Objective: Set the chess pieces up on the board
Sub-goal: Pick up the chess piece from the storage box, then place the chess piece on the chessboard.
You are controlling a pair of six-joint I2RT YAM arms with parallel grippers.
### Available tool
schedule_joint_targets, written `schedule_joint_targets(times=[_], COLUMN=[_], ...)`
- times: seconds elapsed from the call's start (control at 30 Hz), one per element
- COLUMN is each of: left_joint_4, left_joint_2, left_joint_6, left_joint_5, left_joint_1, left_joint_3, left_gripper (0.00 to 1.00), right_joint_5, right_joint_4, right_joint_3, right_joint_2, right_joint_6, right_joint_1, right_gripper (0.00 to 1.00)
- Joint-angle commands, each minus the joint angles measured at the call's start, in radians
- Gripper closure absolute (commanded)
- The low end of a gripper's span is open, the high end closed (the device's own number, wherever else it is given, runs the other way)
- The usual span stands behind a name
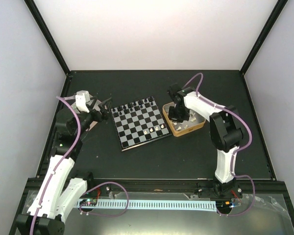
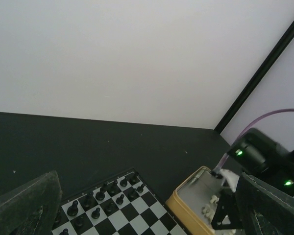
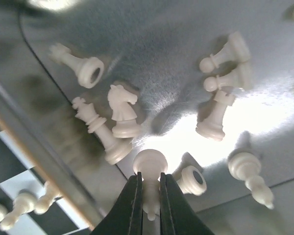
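The board (image 1: 139, 125) lies mid-table, with black chess pieces (image 1: 137, 105) along its far edge and a few white ones (image 1: 155, 130) near its right front corner. My right gripper (image 1: 179, 115) reaches down into the gold-rimmed tin (image 1: 196, 128). In the right wrist view it (image 3: 149, 180) is shut on a white bishop (image 3: 149, 163), pinched by its stem with the base pointing outward. Several white pieces (image 3: 123, 105) lie loose on the tin floor around it. My left gripper (image 1: 106, 103) hovers left of the board, open (image 2: 147, 196) and empty, looking over the black pieces (image 2: 95, 200).
The tin's gold wall (image 2: 186, 208) stands close beside the board's right edge (image 2: 152, 205). A tan-edged object (image 1: 92, 125) shows partly under the left arm. Black frame rails and white walls enclose the dark table (image 1: 161, 156).
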Motion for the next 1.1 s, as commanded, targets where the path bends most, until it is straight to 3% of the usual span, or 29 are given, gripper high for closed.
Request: schedule_joint_targets(times=[0.0,0.23,0.47,1.07], left_joint_4=[0.001,-0.034,-0.004,-0.052], left_joint_2=[0.019,0.009,-0.016,-0.023], left_joint_6=[0.028,0.045,0.022,0.074], left_joint_5=[0.014,0.011,0.016,-0.009], left_joint_1=[0.002,0.002,0.001,0.001], left_joint_3=[0.05,0.064,0.05,0.084], left_gripper=[0.01,0.01,0.01,0.01], right_joint_5=[0.067,0.021,0.027,0.057], right_joint_4=[-0.003,-0.027,-0.011,0.024], right_joint_3=[-0.001,0.005,-0.026,-0.028], right_joint_2=[-0.115,-0.223,-0.278,-0.138], right_joint_6=[-0.028,-0.106,-0.119,-0.078], right_joint_1=[0.0,0.029,0.139,0.352], right_gripper=[0.99,0.99,0.99,0.99])
